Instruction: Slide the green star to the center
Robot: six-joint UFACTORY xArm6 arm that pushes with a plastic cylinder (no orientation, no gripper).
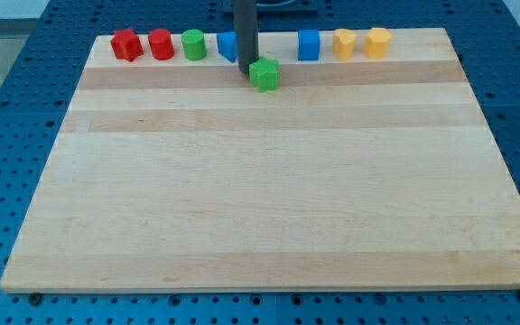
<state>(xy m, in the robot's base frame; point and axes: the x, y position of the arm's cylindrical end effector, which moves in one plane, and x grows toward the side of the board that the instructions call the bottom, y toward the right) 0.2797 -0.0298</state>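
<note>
The green star [264, 74] lies on the wooden board [269, 181] near the view's top, a little left of the middle. My tip [246, 70] stands right at the star's left side, touching or nearly touching it. The dark rod rises from there out of the view's top and partly hides a blue block [227, 45] behind it.
A row of blocks runs along the board's top edge: a red star [126, 44], a red cylinder [161, 44], a green cylinder [194, 44], a blue wedge, a blue cube [308, 44], a yellow block [344, 42] and another yellow block [377, 42]. A blue perforated table surrounds the board.
</note>
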